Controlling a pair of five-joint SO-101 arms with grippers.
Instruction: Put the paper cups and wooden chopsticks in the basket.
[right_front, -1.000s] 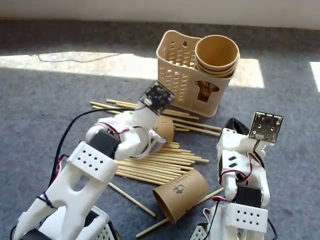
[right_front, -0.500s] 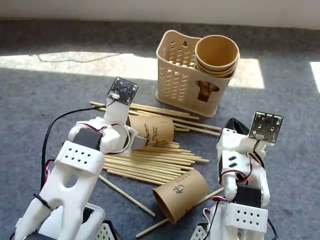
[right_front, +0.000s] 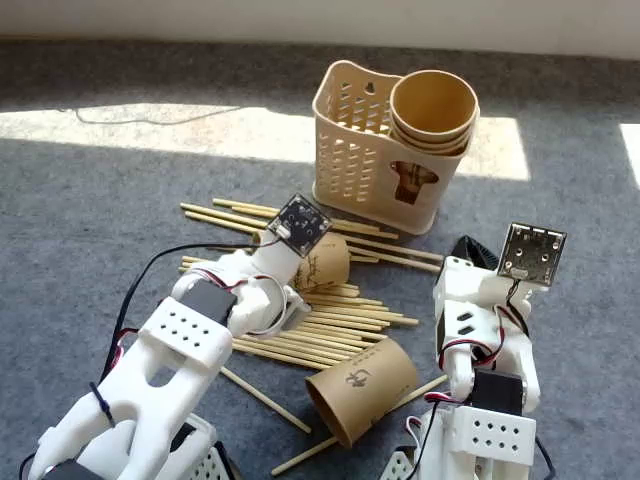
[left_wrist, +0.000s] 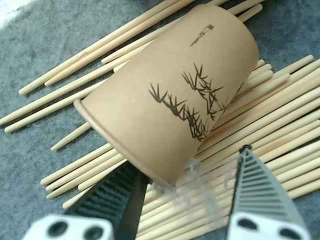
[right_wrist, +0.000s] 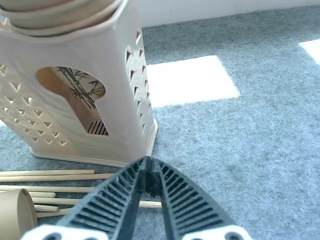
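Your left gripper (left_wrist: 190, 167) has its jaws apart, and the paper cup (left_wrist: 175, 95) lies on its side just in front of them, rim end nearest, on top of the loose chopsticks (left_wrist: 280, 115). I judge the cup light and thin, easy to dent or to roll, so take it gently across the wall near the stiffer rim. Your right gripper (right_wrist: 148, 175) has its jaws together and empty, with the basket (right_wrist: 75, 125) just ahead.
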